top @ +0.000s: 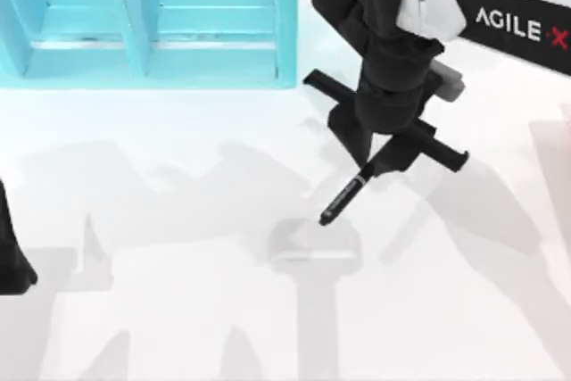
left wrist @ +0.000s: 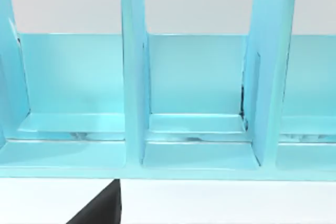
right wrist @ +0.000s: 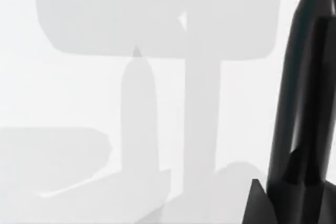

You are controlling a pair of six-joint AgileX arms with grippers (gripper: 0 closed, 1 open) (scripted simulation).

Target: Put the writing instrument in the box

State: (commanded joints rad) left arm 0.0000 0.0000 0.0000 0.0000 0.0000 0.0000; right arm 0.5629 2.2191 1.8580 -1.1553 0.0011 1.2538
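The writing instrument [top: 344, 197], a slim black pen, hangs slanted above the white table right of centre, tip pointing down and to the left. My right gripper [top: 375, 165] is shut on its upper end, and their shadow lies on the table just below. In the right wrist view the pen [right wrist: 305, 103] runs as a black shaft over the table. The box [top: 285, 24] is a light blue case with upright dividers at the back left, some way from the pen. The left wrist view faces the box's open compartments [left wrist: 134, 77]. My left arm [top: 12, 256] is parked at the left edge.
The white table [top: 178, 310] stretches out in front of the box, crossed only by arm shadows. The box's tall dividers split it into several compartments. The right arm's white and black body [top: 500, 6] reaches in from the back right.
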